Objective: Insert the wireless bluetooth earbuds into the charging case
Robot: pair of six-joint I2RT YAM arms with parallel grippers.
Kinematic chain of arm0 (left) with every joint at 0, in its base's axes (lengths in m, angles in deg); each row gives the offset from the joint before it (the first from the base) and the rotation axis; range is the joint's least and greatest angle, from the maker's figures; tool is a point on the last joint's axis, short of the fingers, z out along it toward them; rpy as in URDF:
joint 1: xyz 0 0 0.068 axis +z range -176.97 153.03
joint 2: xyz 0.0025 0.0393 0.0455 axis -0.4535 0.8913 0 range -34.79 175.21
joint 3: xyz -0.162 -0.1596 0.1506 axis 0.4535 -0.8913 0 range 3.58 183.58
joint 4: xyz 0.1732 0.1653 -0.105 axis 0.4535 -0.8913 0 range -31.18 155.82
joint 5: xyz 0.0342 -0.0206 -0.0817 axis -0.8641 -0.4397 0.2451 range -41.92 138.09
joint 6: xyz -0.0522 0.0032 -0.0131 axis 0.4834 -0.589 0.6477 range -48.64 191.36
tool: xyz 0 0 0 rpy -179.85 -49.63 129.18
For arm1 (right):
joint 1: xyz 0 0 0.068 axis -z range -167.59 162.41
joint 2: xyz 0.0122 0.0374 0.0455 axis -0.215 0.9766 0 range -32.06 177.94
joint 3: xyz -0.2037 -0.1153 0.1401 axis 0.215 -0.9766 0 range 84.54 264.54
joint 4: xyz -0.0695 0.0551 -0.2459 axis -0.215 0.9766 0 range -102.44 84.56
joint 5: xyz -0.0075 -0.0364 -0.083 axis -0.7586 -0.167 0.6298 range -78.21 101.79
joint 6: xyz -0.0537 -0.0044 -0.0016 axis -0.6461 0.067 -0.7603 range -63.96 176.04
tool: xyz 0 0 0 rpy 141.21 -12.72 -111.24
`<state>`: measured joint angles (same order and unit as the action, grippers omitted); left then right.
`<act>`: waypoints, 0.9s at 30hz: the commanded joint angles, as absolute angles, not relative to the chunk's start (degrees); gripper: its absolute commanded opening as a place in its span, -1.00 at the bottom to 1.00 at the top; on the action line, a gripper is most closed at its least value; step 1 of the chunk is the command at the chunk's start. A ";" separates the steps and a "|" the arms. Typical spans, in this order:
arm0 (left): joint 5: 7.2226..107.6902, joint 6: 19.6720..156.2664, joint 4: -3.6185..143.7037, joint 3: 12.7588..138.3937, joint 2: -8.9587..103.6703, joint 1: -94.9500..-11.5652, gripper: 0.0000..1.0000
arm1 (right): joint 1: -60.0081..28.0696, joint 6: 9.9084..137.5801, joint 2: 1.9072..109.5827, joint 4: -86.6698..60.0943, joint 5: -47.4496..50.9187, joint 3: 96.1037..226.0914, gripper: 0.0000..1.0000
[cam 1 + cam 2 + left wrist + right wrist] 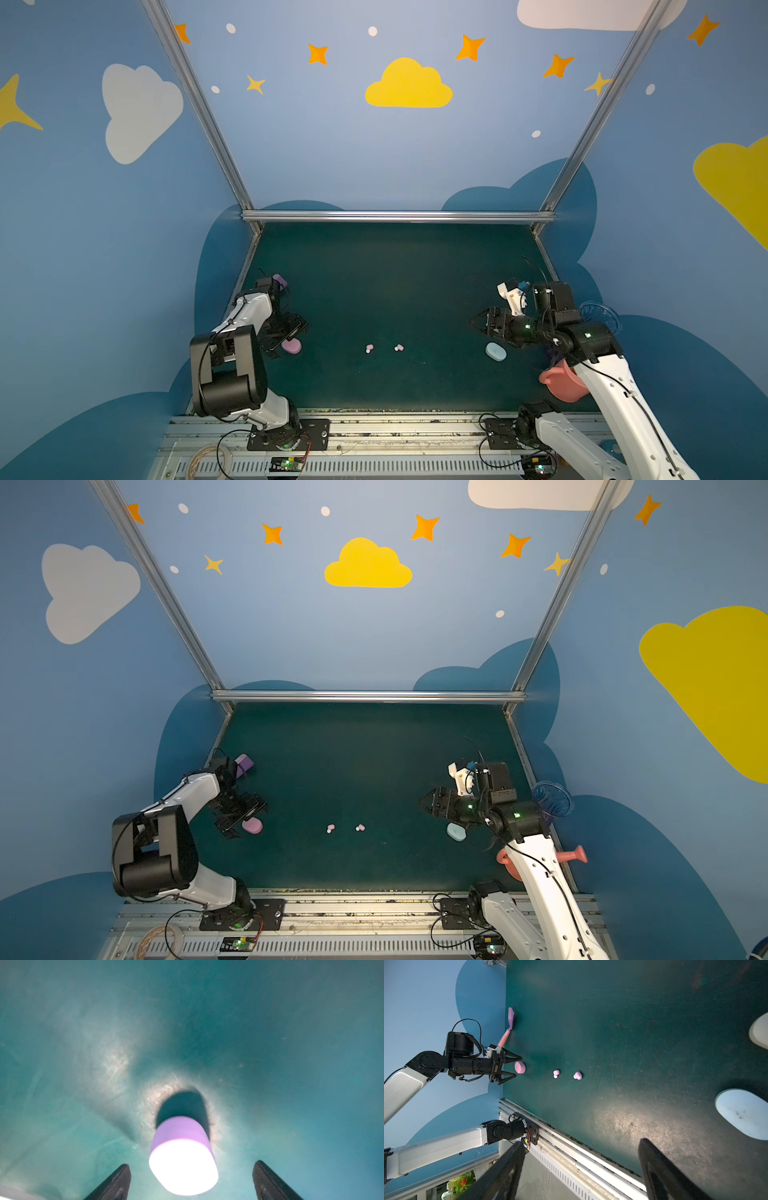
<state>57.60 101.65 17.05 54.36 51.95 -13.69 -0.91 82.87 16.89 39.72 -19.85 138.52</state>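
Clock face is laid on the table (395, 270) as in both top views, 12 at the back wall.

Left gripper (519, 1065): low at 8 o'clock, jaws spread wide. The pink case (291, 345) sits between the fingers. The left wrist view shows bare table on each side of the case, so there is no contact and nothing is held. Whether the lid is up or down cannot be told; the wrist view is blurred and overexposed.

Earbuds: two pink ones lie loose on the table, just toward 6 from centre. The first earbud (369, 348) is on the 9 side and the second earbud (399, 347) on the 3 side. They are near each other but apart. Both are well apart from the pink case, outside any case, with no gripper near them.

Right gripper (473, 323): hovers at 3 to 4 o'clock, pointing toward 9, jaws apart and empty. The blue case (496, 352) lies on the table just toward 6 of it, lid down, untouched.

Other items: spatula (280, 281) at 10 o'clock by the left wall. Pink watering can (561, 382) at the 4 o'clock edge, partly behind the right arm.
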 commanded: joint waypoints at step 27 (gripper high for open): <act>57.84 108.96 28.73 50.52 51.85 -20.41 0.88 | -0.68 83.64 16.93 40.43 -20.08 139.11 0.68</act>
